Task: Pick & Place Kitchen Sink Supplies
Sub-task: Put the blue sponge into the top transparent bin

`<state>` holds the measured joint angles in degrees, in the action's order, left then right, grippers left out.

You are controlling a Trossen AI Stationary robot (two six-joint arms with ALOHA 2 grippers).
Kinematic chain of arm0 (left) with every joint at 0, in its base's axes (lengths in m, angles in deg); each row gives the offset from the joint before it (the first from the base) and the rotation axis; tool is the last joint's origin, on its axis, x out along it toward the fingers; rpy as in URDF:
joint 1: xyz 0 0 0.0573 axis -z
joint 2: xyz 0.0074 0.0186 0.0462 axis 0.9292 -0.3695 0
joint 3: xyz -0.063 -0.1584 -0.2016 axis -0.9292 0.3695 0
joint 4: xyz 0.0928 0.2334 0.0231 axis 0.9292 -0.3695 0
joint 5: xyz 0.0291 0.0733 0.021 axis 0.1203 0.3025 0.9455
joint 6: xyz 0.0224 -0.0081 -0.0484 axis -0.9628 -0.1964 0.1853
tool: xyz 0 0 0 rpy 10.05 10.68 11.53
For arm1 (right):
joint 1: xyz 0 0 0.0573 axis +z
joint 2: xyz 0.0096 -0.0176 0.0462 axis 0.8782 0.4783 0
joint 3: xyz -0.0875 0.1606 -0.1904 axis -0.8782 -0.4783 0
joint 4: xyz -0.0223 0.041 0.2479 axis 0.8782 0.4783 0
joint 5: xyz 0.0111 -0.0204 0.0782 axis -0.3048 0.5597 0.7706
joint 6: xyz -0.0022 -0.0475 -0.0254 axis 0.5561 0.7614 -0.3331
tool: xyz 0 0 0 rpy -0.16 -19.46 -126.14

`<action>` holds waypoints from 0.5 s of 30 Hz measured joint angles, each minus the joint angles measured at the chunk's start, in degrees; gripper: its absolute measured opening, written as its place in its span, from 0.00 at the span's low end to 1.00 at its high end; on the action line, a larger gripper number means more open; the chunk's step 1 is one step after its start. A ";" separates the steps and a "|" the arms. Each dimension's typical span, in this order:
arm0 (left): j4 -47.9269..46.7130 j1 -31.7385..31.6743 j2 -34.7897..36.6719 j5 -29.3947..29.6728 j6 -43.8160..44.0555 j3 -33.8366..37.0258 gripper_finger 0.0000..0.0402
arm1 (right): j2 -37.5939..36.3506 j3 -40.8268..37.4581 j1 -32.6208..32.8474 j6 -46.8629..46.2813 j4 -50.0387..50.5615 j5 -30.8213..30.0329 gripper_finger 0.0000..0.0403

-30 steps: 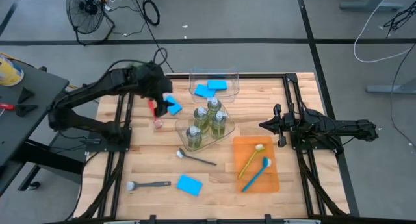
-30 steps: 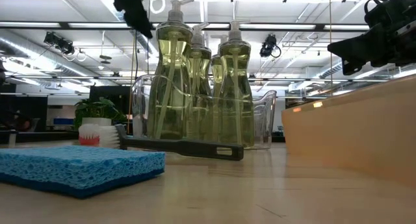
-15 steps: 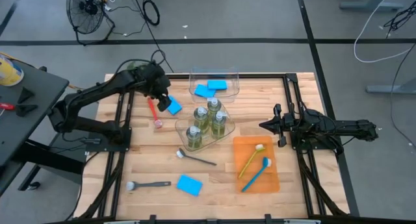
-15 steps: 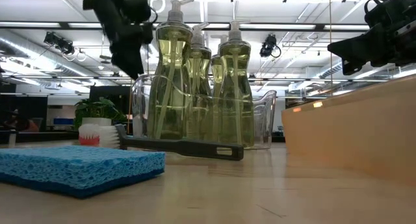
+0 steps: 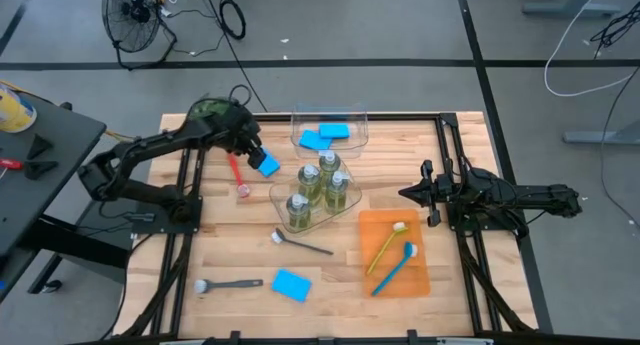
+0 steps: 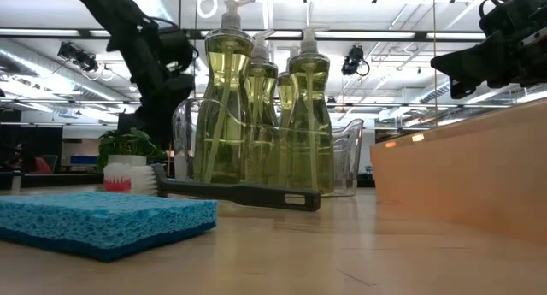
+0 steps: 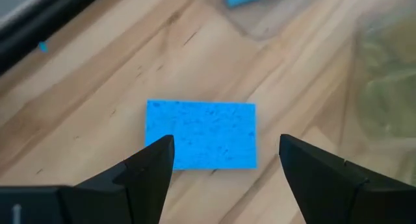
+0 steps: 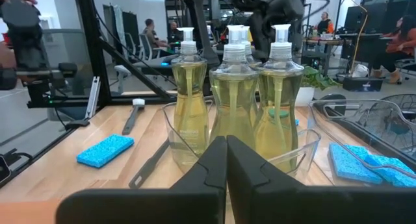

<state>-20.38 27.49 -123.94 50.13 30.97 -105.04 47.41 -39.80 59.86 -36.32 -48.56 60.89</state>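
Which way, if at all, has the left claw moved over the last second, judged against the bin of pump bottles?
Yes. The open left claw has come down beside the bin of pump bottles, above the blue sponge.

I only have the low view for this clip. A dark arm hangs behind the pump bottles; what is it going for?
Observer: The left gripper hovers over a blue sponge lying flat on the wood, fingers open either side of it.
Operator: Is that the sponge I see up front?
Observer: No. In the high view that one lies near the front edge; the target lies beside the red brush.
Operator: And the right arm?
Observer: The right gripper is shut and waits just beyond the orange tray, holding nothing.
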 joint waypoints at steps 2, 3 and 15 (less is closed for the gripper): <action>0.44 -0.69 -2.10 0.11 -0.47 0.00 0.71 | 0.00 0.00 0.00 0.01 0.00 0.00 0.02; 0.73 -1.02 -3.24 0.16 -0.88 0.00 0.71 | 0.00 0.00 0.00 0.02 0.00 -0.02 0.02; 3.10 -2.14 -14.46 2.14 -1.91 0.00 0.71 | 0.00 0.00 0.00 0.00 0.00 0.00 0.02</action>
<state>-17.29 25.35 -138.40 52.27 29.06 -105.03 47.41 -39.80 59.86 -36.32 -48.56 60.88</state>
